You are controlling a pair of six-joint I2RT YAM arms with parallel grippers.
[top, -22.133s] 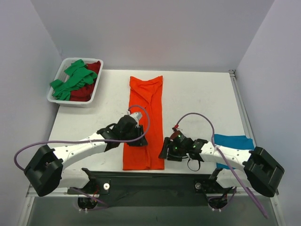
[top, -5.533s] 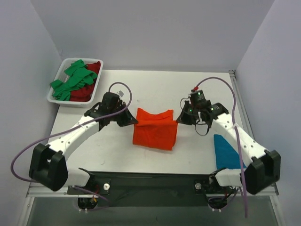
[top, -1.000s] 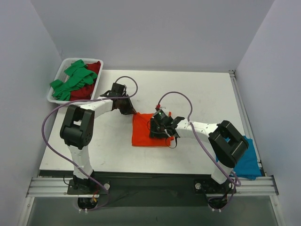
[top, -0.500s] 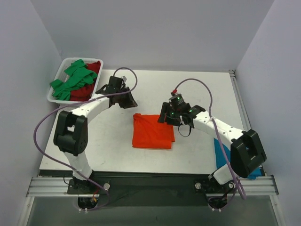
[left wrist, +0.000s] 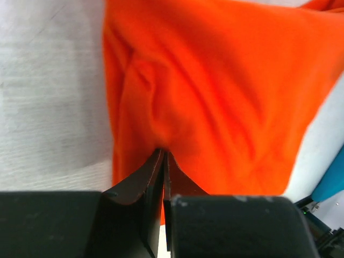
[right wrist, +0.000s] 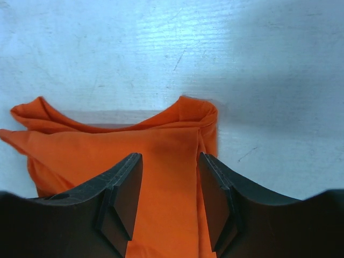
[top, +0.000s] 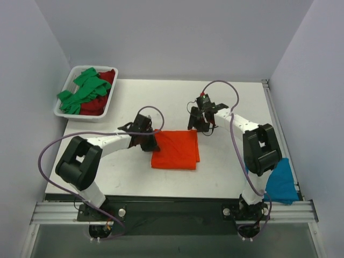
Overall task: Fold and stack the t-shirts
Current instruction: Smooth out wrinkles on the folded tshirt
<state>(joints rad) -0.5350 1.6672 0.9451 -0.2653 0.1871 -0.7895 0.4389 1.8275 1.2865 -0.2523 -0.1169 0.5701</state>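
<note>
At mid-worktop (top: pixel 236 102) the orange t-shirt (top: pixel 174 151) lies folded square, with the left hand (left wrist: pixel 163 159) clamped on its left edge and the right hand (right wrist: pixel 170 159) spread apart over its far edge. Folding looks nearly done, and next it wants stacking with the teal t-shirt (top: pixel 280 185) at the right near corner. The white tray (top: pixel 80 117), far left, holds the green t-shirt (top: pixel 83 90) over the dark red t-shirt (top: pixel 97 107), both crumpled.

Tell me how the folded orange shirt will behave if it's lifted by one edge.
Probably floppy: the orange t-shirt wrinkles and puckers where the left hand pinches it. Likely light, being thin cloth lying flat on the table. Lifted by one edge, its loose layers might sag open and undo the fold.
</note>
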